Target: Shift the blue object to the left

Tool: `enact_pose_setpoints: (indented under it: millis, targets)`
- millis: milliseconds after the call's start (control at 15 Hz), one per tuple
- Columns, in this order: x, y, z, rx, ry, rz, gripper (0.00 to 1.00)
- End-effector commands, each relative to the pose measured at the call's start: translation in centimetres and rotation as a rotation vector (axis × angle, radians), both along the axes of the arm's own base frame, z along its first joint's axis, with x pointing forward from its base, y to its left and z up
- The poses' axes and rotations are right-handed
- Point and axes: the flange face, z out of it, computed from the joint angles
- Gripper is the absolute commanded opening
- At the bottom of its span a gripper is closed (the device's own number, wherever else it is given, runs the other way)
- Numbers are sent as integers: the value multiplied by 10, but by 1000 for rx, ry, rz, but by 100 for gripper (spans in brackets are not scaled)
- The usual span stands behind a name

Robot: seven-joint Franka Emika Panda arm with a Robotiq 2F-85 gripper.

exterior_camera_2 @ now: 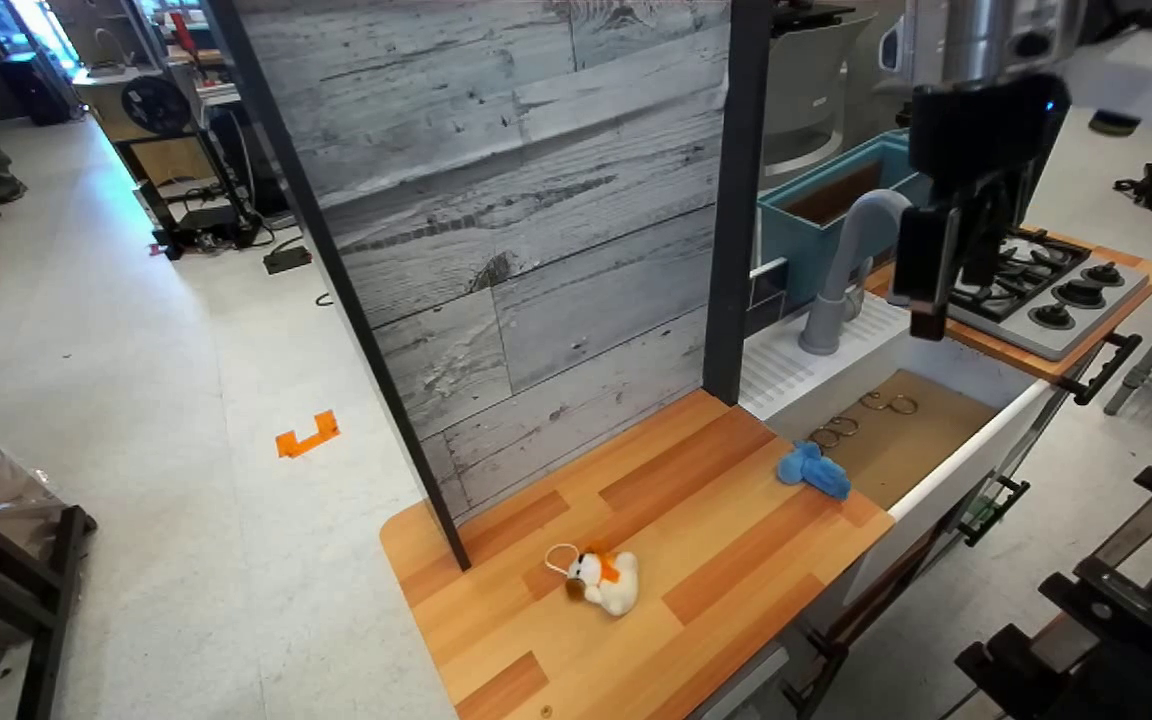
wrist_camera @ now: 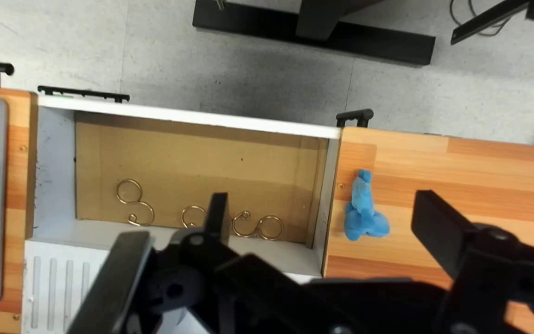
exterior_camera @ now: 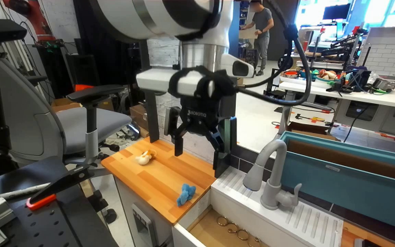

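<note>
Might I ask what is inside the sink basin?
In the sink basin, curled golden wires lie on brown cardboard, which hides anything beneath. In the wrist view, the pincer blocks part.

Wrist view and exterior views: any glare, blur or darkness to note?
Wrist view: gripper dark and soft, blue plush toy sharper; in an exterior view, windows nearly blown out; in an exterior view, bluish glare on the floor.

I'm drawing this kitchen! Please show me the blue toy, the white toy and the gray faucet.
Blue toy (wrist_camera: 363, 212), wrist view: middle of its body.
White toy (exterior_camera_2: 619, 585), in an exterior view: its white body.
Gray faucet (exterior_camera: 278, 167), in an exterior view: its neck.
</note>
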Motion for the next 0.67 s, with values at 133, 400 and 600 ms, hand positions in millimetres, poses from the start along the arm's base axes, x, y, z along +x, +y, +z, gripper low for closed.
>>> enact_pose_setpoints:
  millis: [133, 400, 600]
  targets:
    - [21, 26, -62, 46, -64, 16, 100]
    - [25, 47, -94, 85, -63, 27, 100]
    - [31, 54, -118, 91, -62, 36, 100]
